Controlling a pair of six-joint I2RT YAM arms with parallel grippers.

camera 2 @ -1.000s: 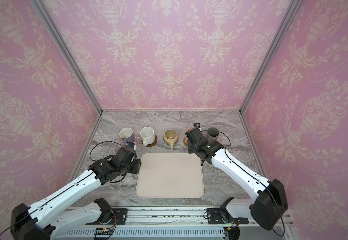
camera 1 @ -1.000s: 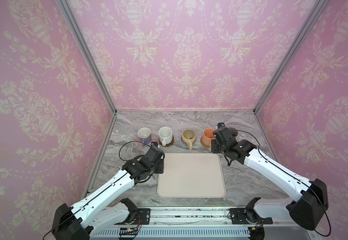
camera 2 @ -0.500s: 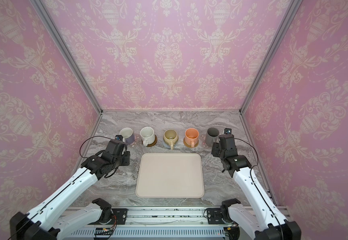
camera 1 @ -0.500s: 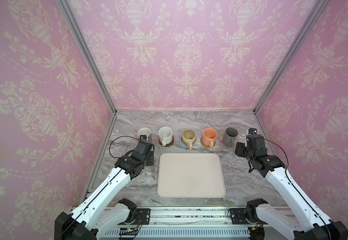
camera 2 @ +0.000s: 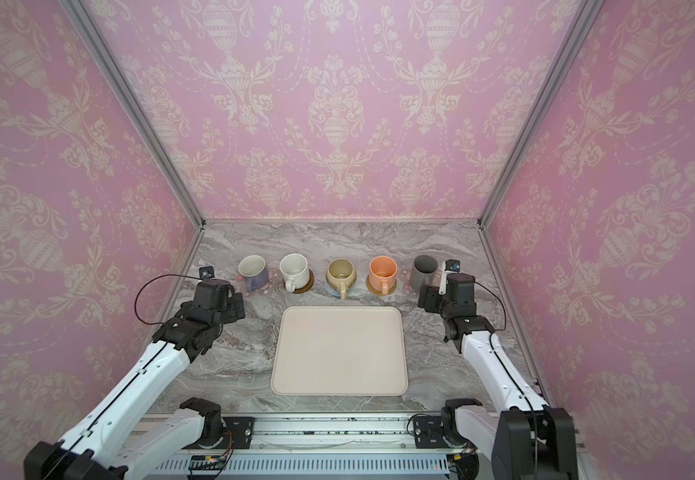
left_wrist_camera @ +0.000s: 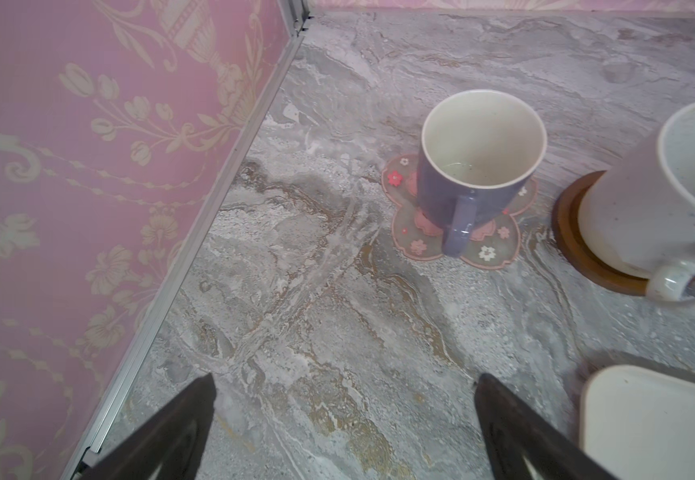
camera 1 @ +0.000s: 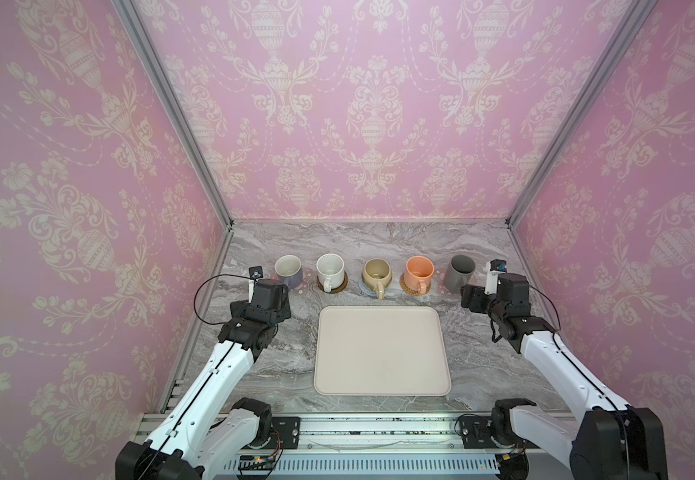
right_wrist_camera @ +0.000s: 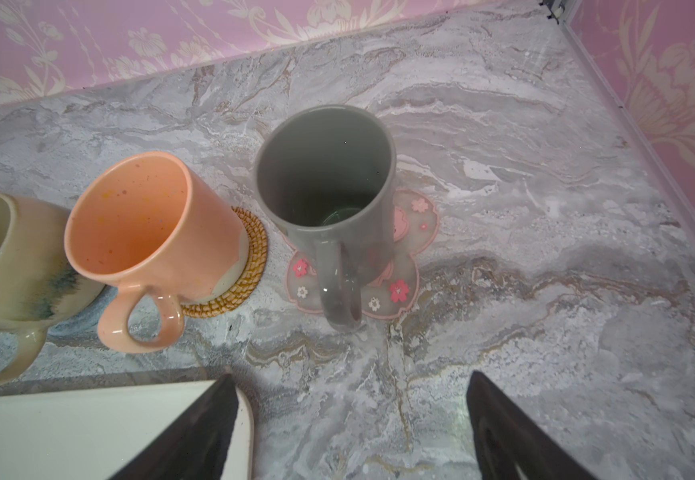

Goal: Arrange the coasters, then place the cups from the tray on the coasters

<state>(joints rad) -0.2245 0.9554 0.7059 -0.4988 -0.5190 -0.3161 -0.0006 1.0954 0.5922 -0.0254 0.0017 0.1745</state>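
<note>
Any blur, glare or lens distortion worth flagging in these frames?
In both top views, even soft light, sharp, though the wide lens splays the walls. Left wrist view: the white mug stretches at the edge; jaws blurred. Right wrist view: peach mug leans from distortion, grey mug handle shows glare.

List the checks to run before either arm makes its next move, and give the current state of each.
1. Tray holds no mugs: ok.
2. Lavender mug stands on the left flower coaster, white mug on the wooden coaster: ok.
3. Cream-yellow mug on the blue-grey coaster, peach mug on the rattan coaster: ok.
4. Grey mug upright on the right flower coaster: ok.
5. Left gripper open, holding nothing, apart from the lavender mug: ok.
6. Right gripper open, holding nothing, apart from the grey mug: ok.
</note>
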